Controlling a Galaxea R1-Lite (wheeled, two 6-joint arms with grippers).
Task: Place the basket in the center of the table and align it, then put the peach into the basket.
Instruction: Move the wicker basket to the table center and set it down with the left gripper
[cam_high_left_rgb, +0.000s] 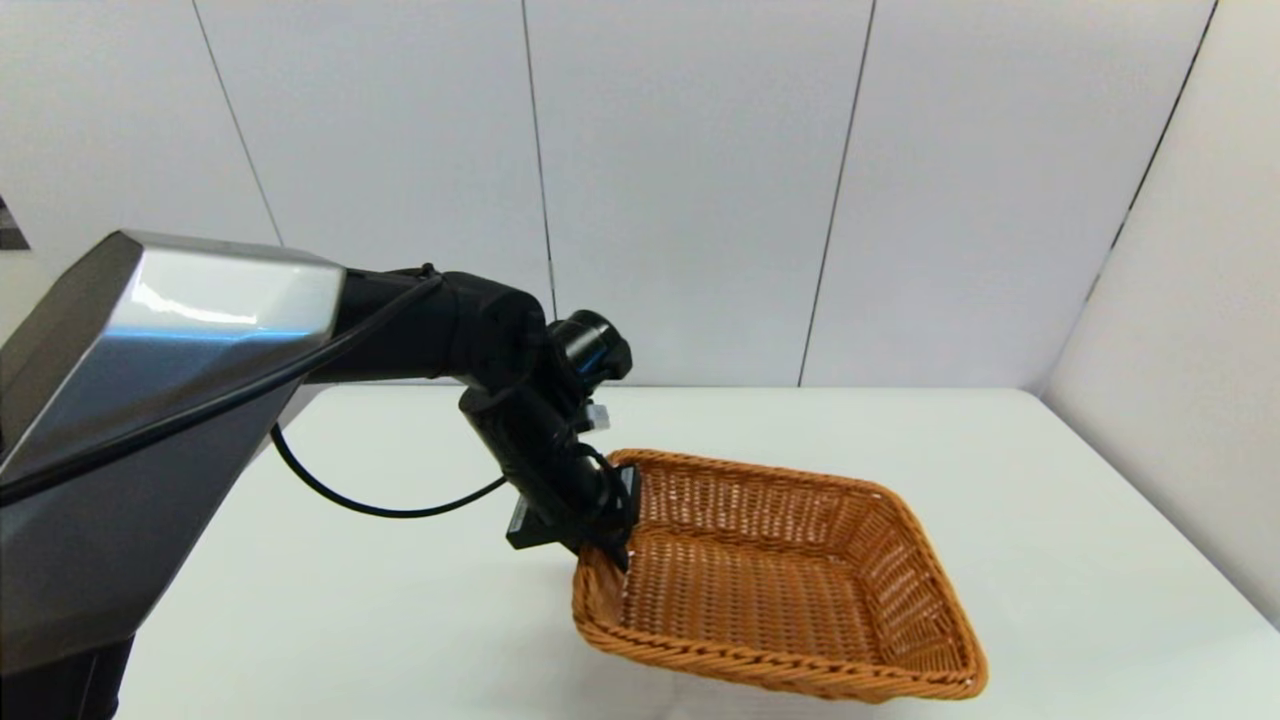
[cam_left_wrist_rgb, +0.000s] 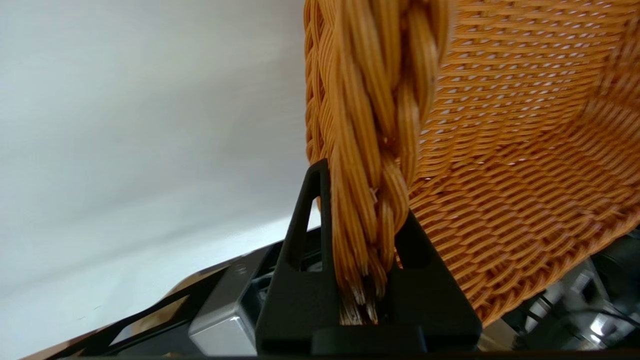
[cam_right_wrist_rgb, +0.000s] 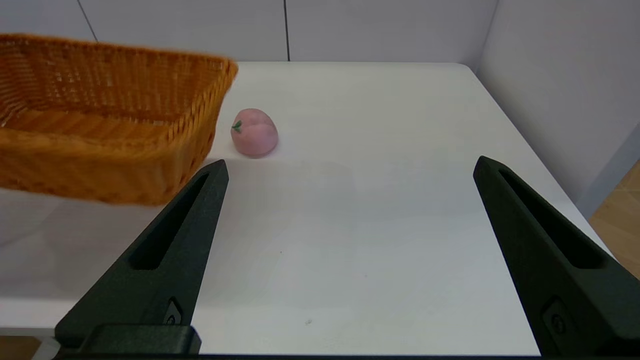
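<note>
The orange-brown wicker basket (cam_high_left_rgb: 780, 580) hangs tilted above the white table (cam_high_left_rgb: 1050, 520), its left side raised. My left gripper (cam_high_left_rgb: 610, 545) is shut on the braided rim at the basket's left edge; in the left wrist view both fingers clamp the basket (cam_left_wrist_rgb: 500, 150) rim, left gripper (cam_left_wrist_rgb: 362, 200). The pink peach (cam_right_wrist_rgb: 252, 132) lies on the table (cam_right_wrist_rgb: 375, 225) just beside the basket (cam_right_wrist_rgb: 100, 100); it is hidden in the head view. My right gripper (cam_right_wrist_rgb: 350, 162) is open and holds nothing, well above the table's near edge, well short of the peach.
White wall panels (cam_high_left_rgb: 700, 180) stand behind the table and along its right side (cam_right_wrist_rgb: 550, 75). A black cable (cam_high_left_rgb: 380, 505) from the left arm loops over the table's left part. Bare tabletop lies between the right gripper and the peach.
</note>
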